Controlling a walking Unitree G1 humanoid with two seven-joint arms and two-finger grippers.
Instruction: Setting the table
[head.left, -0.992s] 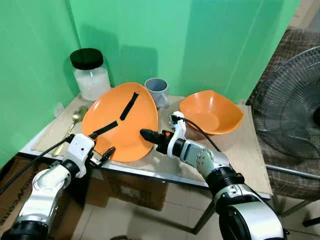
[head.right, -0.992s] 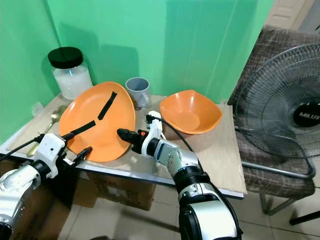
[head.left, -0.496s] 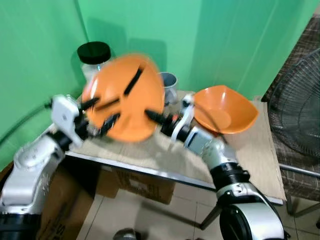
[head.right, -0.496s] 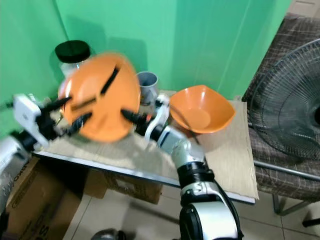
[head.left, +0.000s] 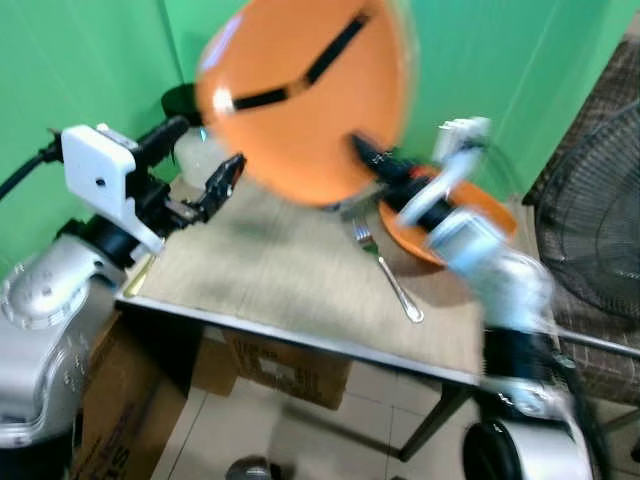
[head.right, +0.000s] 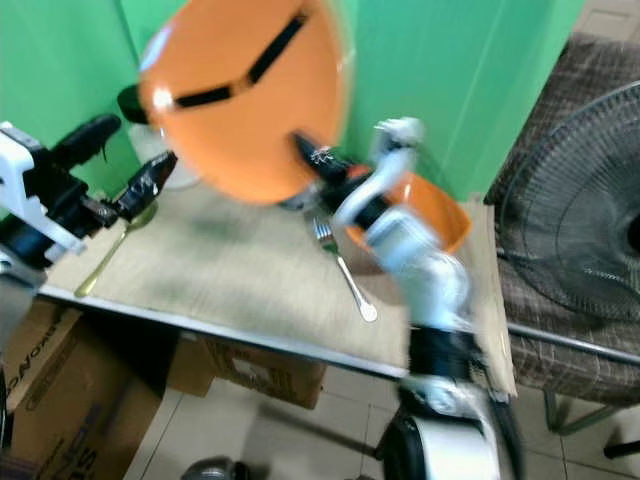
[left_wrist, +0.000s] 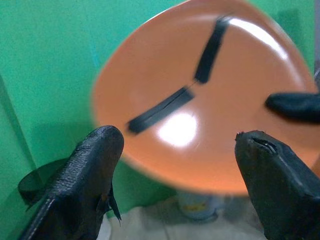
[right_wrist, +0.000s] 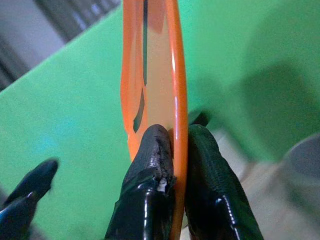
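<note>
Hovering at the left edge of the table (head.left: 300, 310), the left gripper (head.left: 205, 165) had its fingers (left_wrist: 90, 170) spread wide with nothing between them, pointed toward the orange plate (head.left: 300, 100). A gold spoon (head.right: 110, 255) lay on the table just below that gripper, and a jar with a black lid (head.right: 135, 100) stood behind it against the green wall (head.left: 90, 70). The plate was raised well above the table, tilted almost on edge, with two black strips (left_wrist: 165, 107) across its face. The right gripper (right_wrist: 172, 150) had its fingers pressed onto the plate's lower rim, one on each face. Beneath the plate a silver fork (head.left: 390, 275) lay on the table mat. An orange bowl (head.right: 445, 220) sat behind the right arm, and a standing fan (head.left: 595, 230) was at the far right.
</note>
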